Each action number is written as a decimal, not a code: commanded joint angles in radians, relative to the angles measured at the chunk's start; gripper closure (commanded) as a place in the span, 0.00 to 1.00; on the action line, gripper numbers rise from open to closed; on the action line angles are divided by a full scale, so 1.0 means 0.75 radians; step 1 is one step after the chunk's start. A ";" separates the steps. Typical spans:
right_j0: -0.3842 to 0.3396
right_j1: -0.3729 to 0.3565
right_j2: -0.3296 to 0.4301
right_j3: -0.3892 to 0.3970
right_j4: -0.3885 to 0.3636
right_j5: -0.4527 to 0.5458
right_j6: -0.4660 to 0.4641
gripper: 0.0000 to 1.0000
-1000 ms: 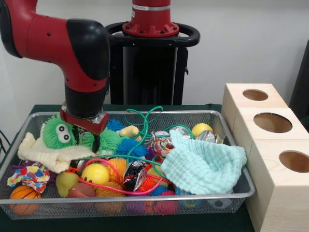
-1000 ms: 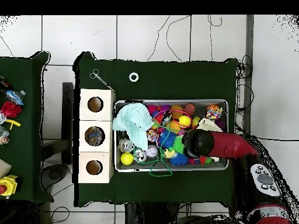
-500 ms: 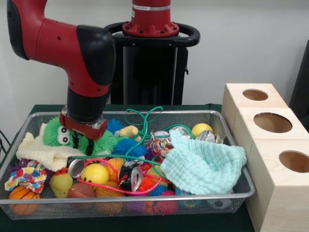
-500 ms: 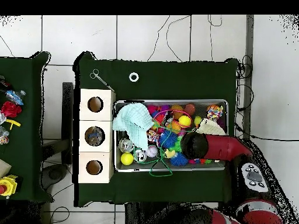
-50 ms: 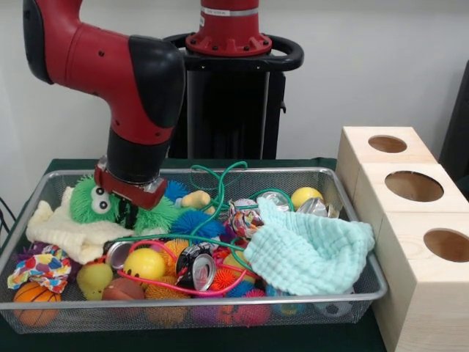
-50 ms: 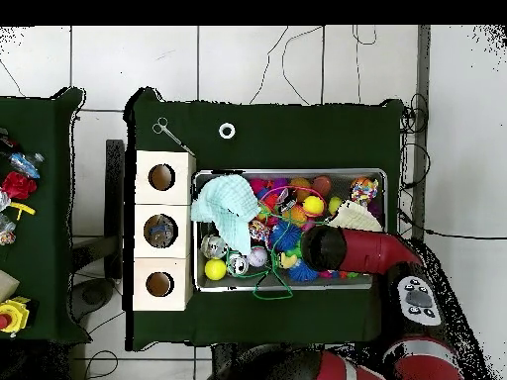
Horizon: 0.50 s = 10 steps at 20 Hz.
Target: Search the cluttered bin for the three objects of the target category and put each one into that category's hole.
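1. Red and black, the arm had lowered its gripper into the wire-mesh bin, beside the green fuzzy monster toy and just above the cream knit cloth; this looked like a grasp at the green toy.
2. Whether the jaws were wide, narrow or holding anything could not be told: the wrist housing and toys hid them.
3. Candidate targets lay mixed together: at least three crushed cans, one near the middle front, spiky balls, and a yellow ball.
4. One mint muslin cloth covered part of the bin, probably hiding more.
5. Three wooden boxes stood beside the bin, each with one hole on top.
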 commanded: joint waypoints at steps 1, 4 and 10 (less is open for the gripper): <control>0.075 -0.138 -0.059 0.105 0.146 0.264 0.259 1.00; 0.132 -0.258 -0.063 0.117 0.232 0.450 0.250 1.00; 0.268 -0.327 -0.100 -0.018 0.389 0.737 0.396 1.00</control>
